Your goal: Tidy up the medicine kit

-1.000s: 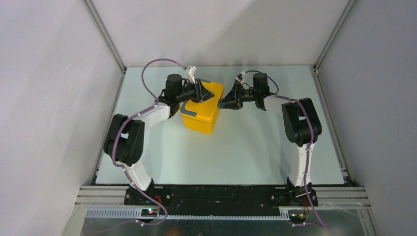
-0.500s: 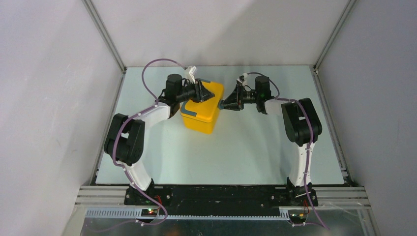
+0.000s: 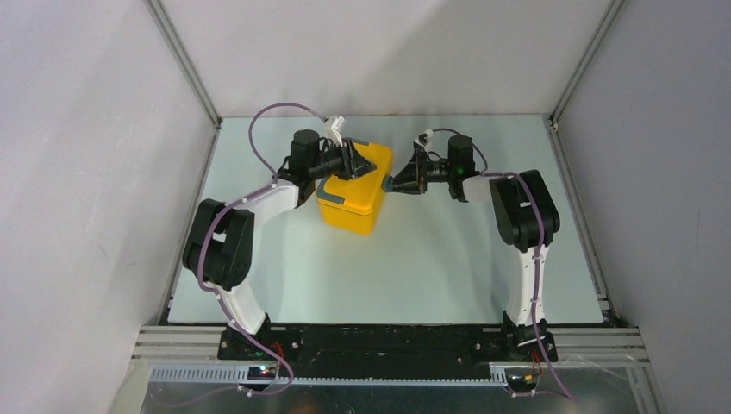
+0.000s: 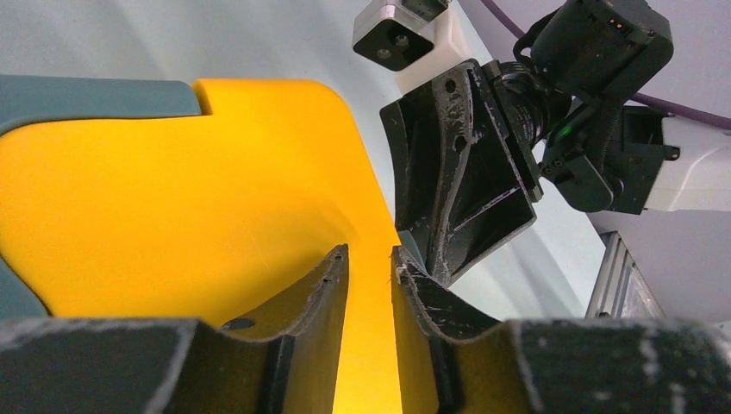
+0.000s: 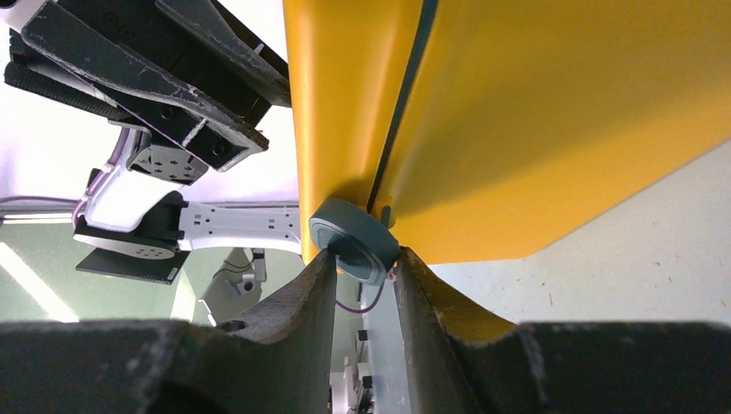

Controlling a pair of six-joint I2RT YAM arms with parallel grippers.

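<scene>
The yellow box (image 3: 349,203) sits on the worktop (image 3: 431,259) toward the far edge, a little left of the middle, with its lid down. A blue-grey latch (image 3: 332,191) shows on the lid's near-left side. Both arms reach in to it from either side. The left hand (image 3: 352,162) lies over the far part of the lid, pointing toward the right. From its own camera, its two fingers (image 4: 302,302) stand a narrow slit apart with yellow plastic showing through the gap. I cannot tell whether they are pinching part of the lid or only resting against it. The right hand (image 3: 392,184) is at the box's right side, level with the dark seam (image 5: 401,103) between lid and body. A round grey knob (image 5: 349,237) sticks out from that seam, right at the tips of this hand's fingers (image 5: 293,319). They flank the knob closely, but I cannot tell whether they pinch it.
</scene>
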